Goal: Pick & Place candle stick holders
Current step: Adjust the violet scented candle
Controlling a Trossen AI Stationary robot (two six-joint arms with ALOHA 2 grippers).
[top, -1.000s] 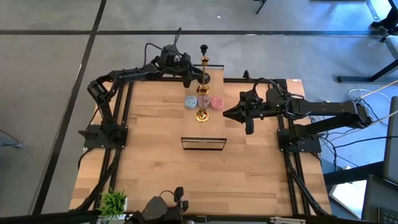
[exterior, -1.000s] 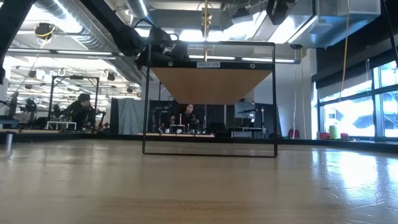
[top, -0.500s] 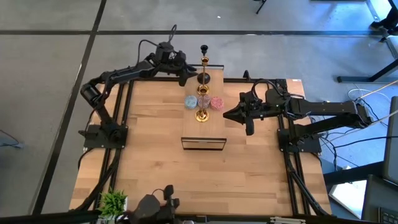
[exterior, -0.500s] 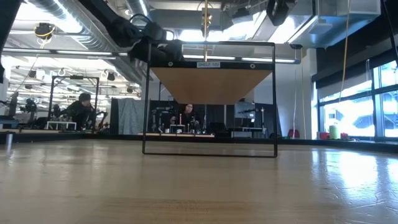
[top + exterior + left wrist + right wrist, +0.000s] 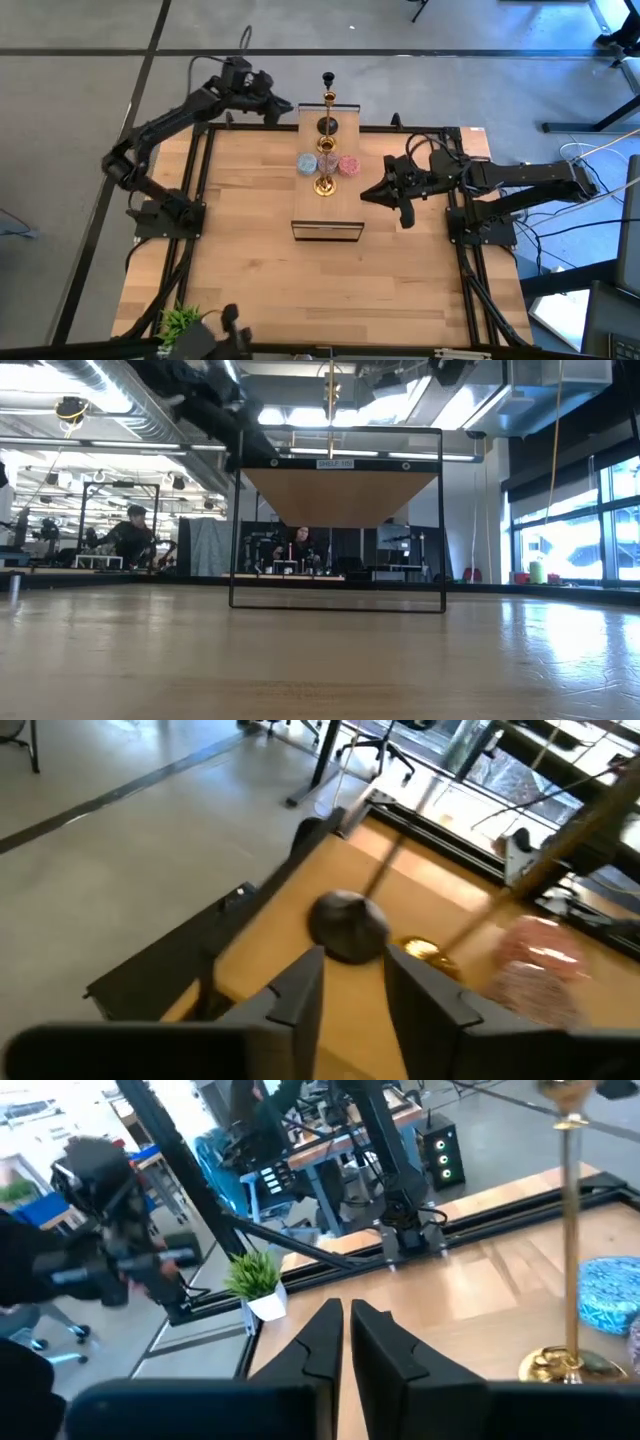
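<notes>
Since a second ago the left arm has pulled back from the cluster of holders: its left tool [image 5: 283, 108] now hangs past the back edge of the counter [image 5: 250, 260], where before it sat just beside the black candle stick holder [image 5: 327, 122]. The right arm has barely shifted.

Nearest the front edge, the small potted plant [image 5: 181, 323] stands at the left corner. Farther in, near the middle, a black wire frame [image 5: 327, 231] stands upright on the wood; the low view shows it carrying a wooden panel [image 5: 340, 496].

Beyond the frame stands a gold candle stick holder [image 5: 324, 184], its round base on the raised wooden panel. The right tool [image 5: 373, 191] hovers to the right of it, apart from it; the right wrist view shows its two fingers [image 5: 322, 1342] almost pressed together with nothing between them, so it is clenched and empty.

Just behind the gold base sit the blue cup [image 5: 306, 164] and the pink cup [image 5: 348, 165], either side of a gold-topped stem [image 5: 326, 146].

Farthest back, the black candle stick holder stands at the far edge, with another tall gold stem [image 5: 328, 98] rising beside it. From the left wrist view the left tool's fingers [image 5: 299, 995] are spread apart and released, the black round base [image 5: 347, 924] lying ahead of them and untouched.
</notes>
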